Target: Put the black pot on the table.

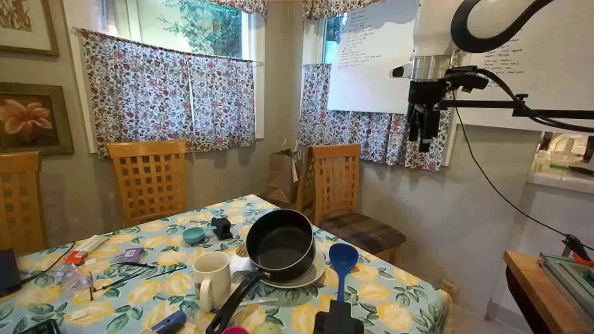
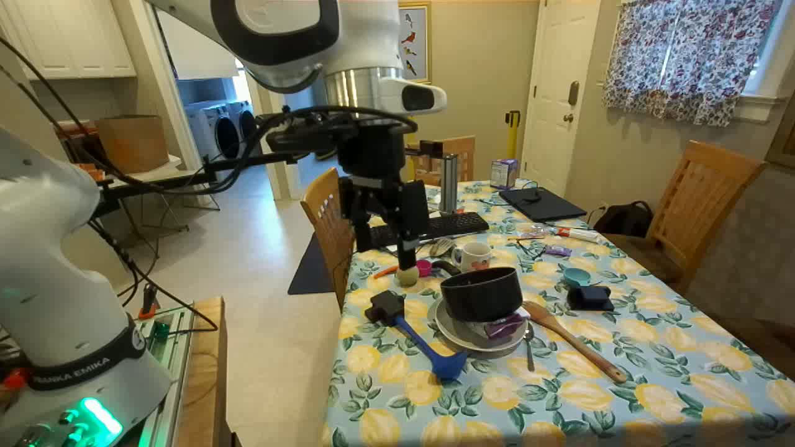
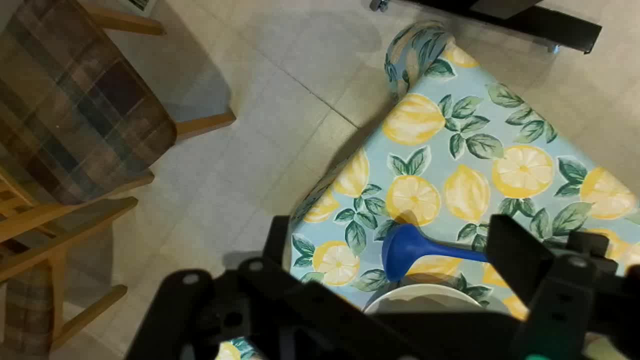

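The black pot (image 1: 280, 246) sits tilted on the white plate (image 2: 459, 335), over a purple packet (image 2: 504, 326), and also shows in an exterior view (image 2: 483, 295). Its long handle (image 1: 236, 301) points toward the mug side. The plate stands on the table (image 2: 571, 403), covered by a lemon-patterned cloth. My gripper (image 2: 384, 253) is open and empty, pointing down above table height; it also shows in an exterior view (image 1: 419, 139). In the wrist view my fingers (image 3: 396, 247) are wide apart over the table. There the pot cannot be told from the dark gripper parts.
A blue ladle (image 1: 342, 260) lies beside the plate. A white mug (image 1: 216, 278), a turquoise measuring cup (image 1: 194, 235), a black block (image 2: 590, 298) and a wooden spoon (image 2: 574, 341) are close to the pot. A keyboard (image 2: 456, 225) lies farther along. A chair (image 1: 334, 185) stands by the table edge.
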